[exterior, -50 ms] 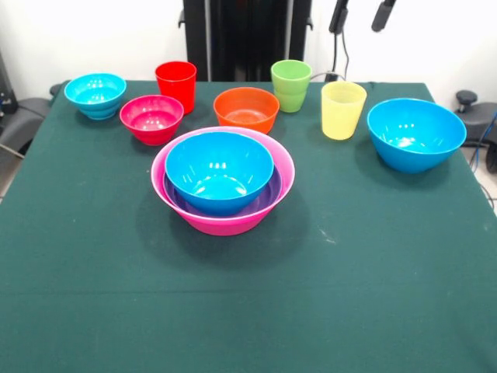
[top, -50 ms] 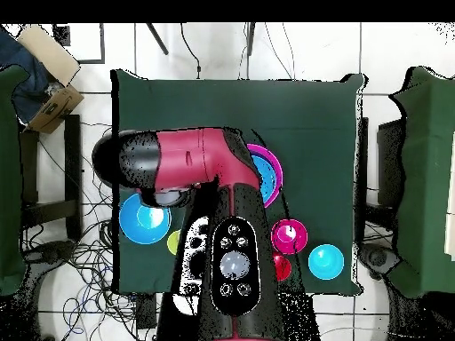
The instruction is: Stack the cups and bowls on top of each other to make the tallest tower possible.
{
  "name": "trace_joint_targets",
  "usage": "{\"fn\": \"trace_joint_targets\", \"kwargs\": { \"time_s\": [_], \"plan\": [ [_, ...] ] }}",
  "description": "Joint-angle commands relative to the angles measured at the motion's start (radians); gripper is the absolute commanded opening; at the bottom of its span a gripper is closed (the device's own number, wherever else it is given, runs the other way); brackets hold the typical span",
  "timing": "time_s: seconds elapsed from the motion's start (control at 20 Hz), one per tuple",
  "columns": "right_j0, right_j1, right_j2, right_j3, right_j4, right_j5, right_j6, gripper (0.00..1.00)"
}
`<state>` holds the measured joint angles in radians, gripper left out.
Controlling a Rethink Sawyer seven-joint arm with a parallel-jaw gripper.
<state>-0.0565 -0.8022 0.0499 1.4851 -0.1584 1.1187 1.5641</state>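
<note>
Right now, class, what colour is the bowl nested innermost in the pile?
Blue bowl, clearest in the front view.

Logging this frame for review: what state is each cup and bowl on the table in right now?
pink bowl: upright, holds purple bowl
blue bowl: nested on top
second blue bowl: loose, empty
orange bowl, magenta bowl, cyan bowl: loose, upright
red cup, green cup, yellow cup: upright, unstacked

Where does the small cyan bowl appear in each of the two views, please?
Front view: the small cyan bowl sits at the upper left, the leftmost of all the dishes.
Overhead view: the same bowl lies at the lower right, the rightmost dish.
Shared landmark: the magenta-red bowl is its nearest neighbour in both views.
</note>
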Motion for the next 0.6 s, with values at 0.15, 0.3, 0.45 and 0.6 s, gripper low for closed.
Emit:
{"fn": "trace_joint_targets", "kwargs": {
  "time_s": [0.15,0.3,0.45,0.6],
  "plan": [
    [-0.009,0.071,0.021,0.098,-0.016,-0.096,0.112,1.00],
    [0.015,0.086,0.015,0.076,-0.020,-0.084,0.140,1.00],
    [0.038,0.095,0.009,0.060,-0.030,-0.076,0.157,1.00],
    [0.053,0.103,0.004,0.035,-0.031,-0.055,0.163,1.00]
  ]
}}
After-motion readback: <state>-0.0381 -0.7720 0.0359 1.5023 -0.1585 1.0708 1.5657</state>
